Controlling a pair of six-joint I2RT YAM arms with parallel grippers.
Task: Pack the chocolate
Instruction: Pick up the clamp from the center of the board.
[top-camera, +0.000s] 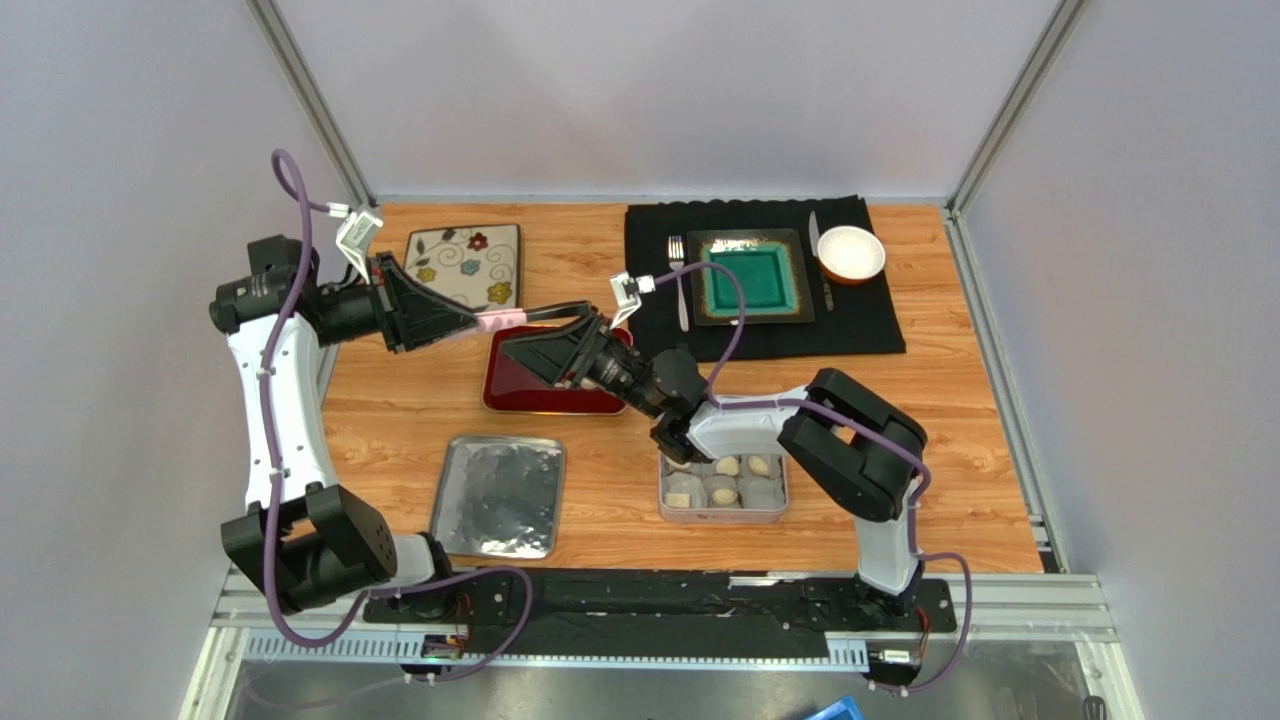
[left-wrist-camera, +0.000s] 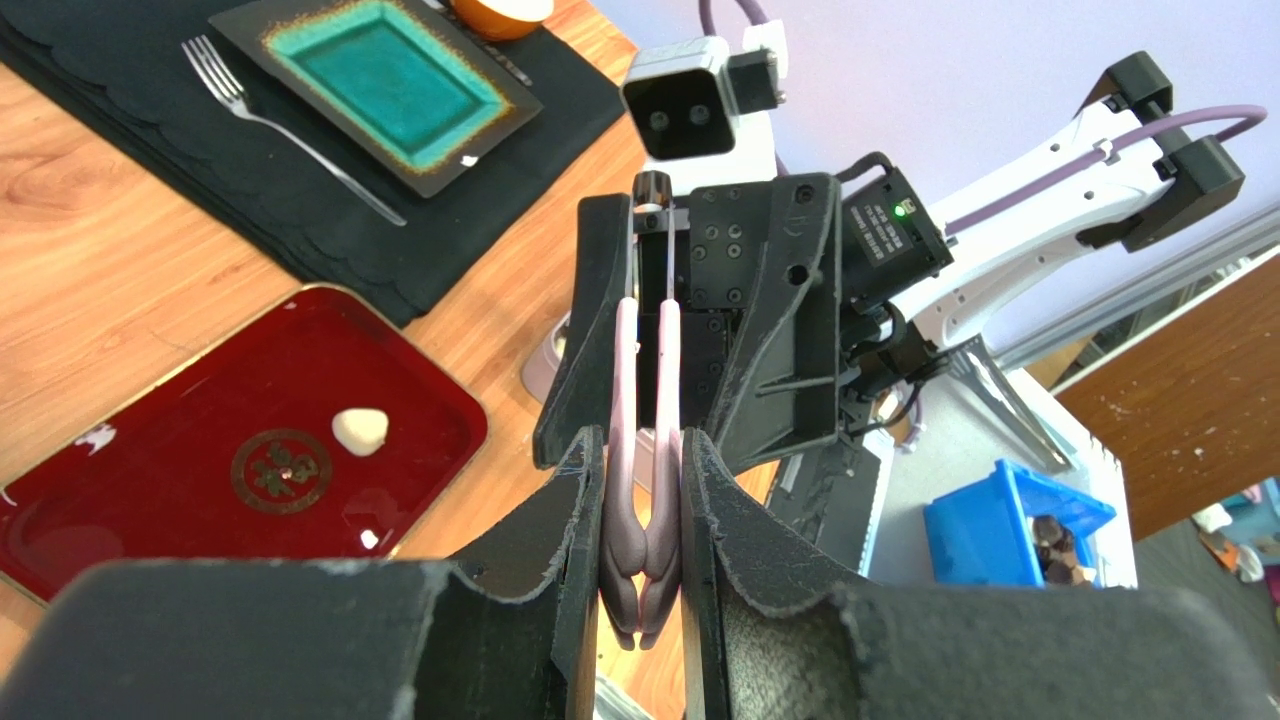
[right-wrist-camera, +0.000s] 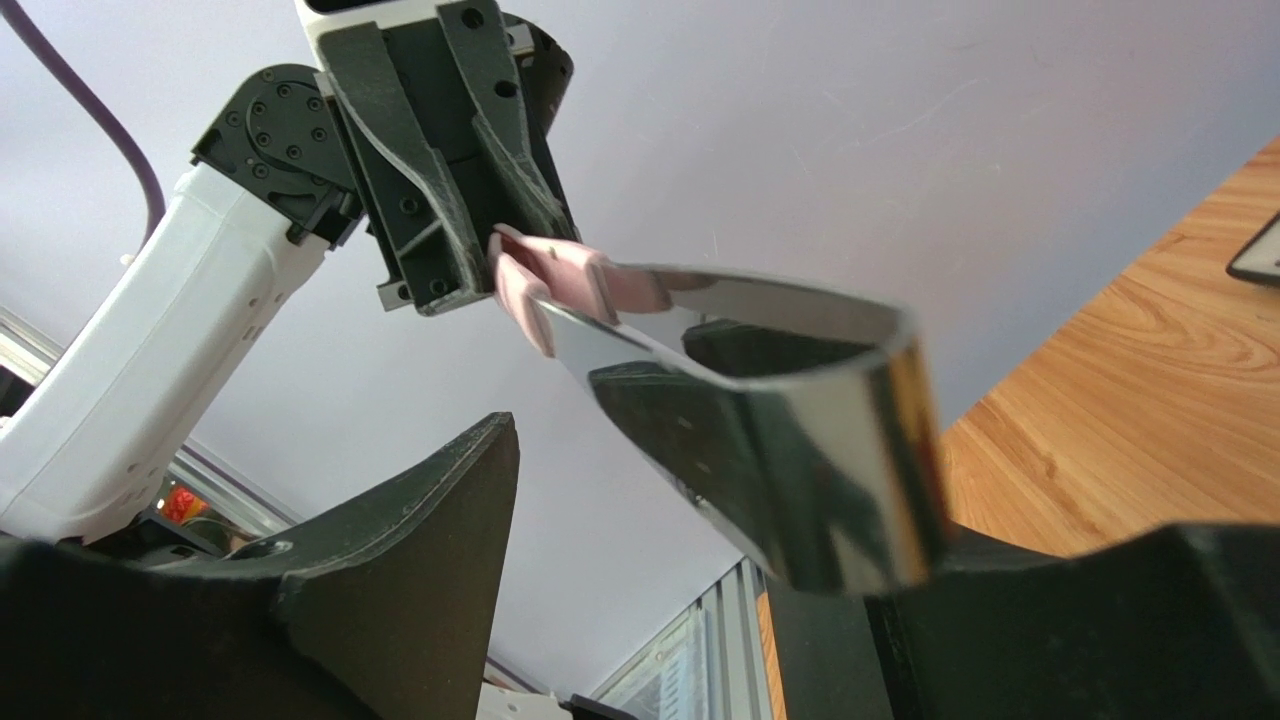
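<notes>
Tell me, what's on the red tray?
One cream chocolate lies on the red tray, near its gold emblem. Part of the tray is hidden behind the left hand.

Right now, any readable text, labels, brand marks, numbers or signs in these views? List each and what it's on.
No readable words, numbers or brand marks in any view.
On the red tray: a gold round emblem at its centre, too small to tell whether it holds characters.
On the floral plate: painted flowers only, no lettering.
</notes>
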